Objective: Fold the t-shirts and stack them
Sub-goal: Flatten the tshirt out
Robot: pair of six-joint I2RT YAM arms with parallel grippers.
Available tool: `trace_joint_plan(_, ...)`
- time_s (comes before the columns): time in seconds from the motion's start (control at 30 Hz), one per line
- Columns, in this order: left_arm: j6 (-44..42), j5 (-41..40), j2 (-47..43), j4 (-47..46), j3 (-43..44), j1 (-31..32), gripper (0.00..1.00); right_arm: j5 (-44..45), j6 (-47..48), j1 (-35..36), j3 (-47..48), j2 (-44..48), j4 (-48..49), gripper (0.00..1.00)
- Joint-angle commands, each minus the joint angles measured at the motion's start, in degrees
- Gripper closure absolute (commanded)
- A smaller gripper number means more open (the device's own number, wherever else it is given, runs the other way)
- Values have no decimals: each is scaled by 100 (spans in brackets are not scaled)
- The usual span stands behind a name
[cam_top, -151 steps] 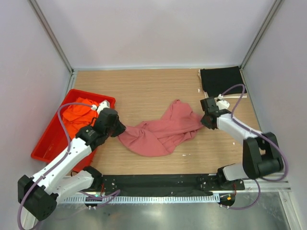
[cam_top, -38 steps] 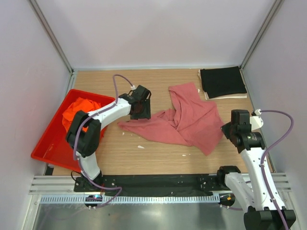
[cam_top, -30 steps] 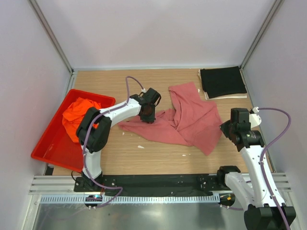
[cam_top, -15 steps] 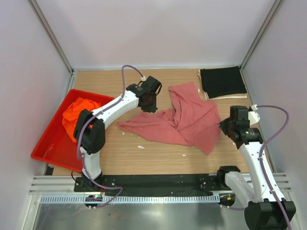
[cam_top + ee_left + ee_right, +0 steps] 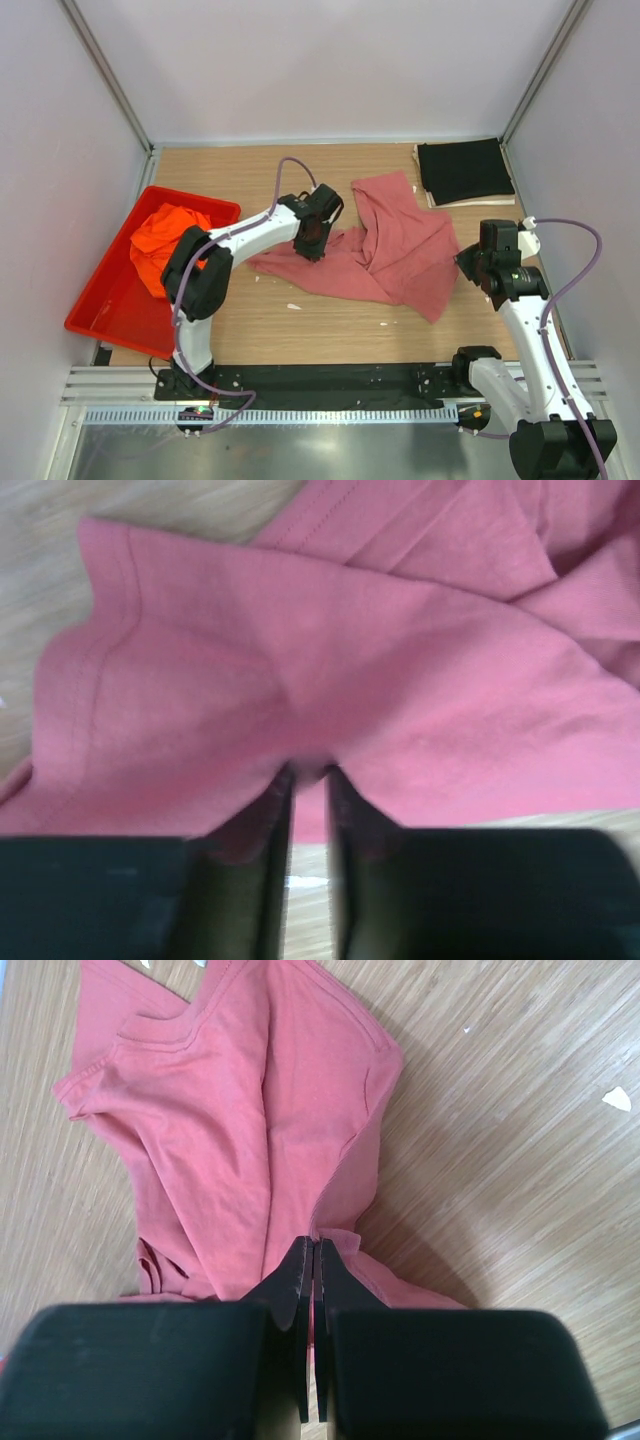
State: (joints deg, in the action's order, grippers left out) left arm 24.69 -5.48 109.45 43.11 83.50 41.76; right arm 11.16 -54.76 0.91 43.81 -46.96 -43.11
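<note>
Five seconds ago the red shirt (image 5: 390, 255) was a twisted rope stretched between the two arms; it now lies looser and flatter, shifted to the right, with one flap reaching up towards the black shirt (image 5: 462, 170). The left gripper (image 5: 311, 240) has swung from beside the tray (image 5: 200, 199) across to the shirt's upper left edge. Half a second ago it stood farther back, clear of the cloth; it has since come down again and has a fold pinched at its tips (image 5: 308, 770). The right gripper (image 5: 466, 262) has moved a little to the right with the red shirt's right edge, edging slightly inward over the last second
</note>
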Motion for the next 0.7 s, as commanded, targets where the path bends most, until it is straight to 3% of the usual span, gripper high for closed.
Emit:
trace_joint_plan(0.0, -429, -418, 391, -41, 742, -18, 85, 79, 18, 6, 224, -32, 277, 99)
trace_joint_plan(0.03, -491, -489, 480, 82, 972, -19, 100, 114, 44, 6, 268, -59, 277, 99)
trace_joint_plan(0.1, -561, -752, 621, 521, 1760, -19, 100, 263, 71, -3, 390, -85, 225, 99)
trace_joint_plan(0.23, -352, -999, 325, 1032, 2450, -10, 100, 606, 150, -12, 584, -76, 5, 99)
trace_joint_plan(0.33, -62, -930, -298, 1068, 2137, 25, 100, 625, 194, -3, 602, 11, -83, 99)
trace_joint_plan(0.47, 203, -885, -1188, 306, 424, 122, 100, 484, 255, -12, 532, 108, -110, 99)
trace_joint_plan(0.5, 160, -963, -1250, 190, 212, 113, 97, 449, 299, -3, 523, 152, -118, 99)
trace_joint_plan(0.53, 116, -1043, -1251, 119, 45, 87, 76, 379, 317, -3, 506, 135, -118, 99)
trace_joint_plan(0.67, -672, -405, -830, -118, 236, 25, 48, 273, 326, -3, 488, 205, -136, 99)
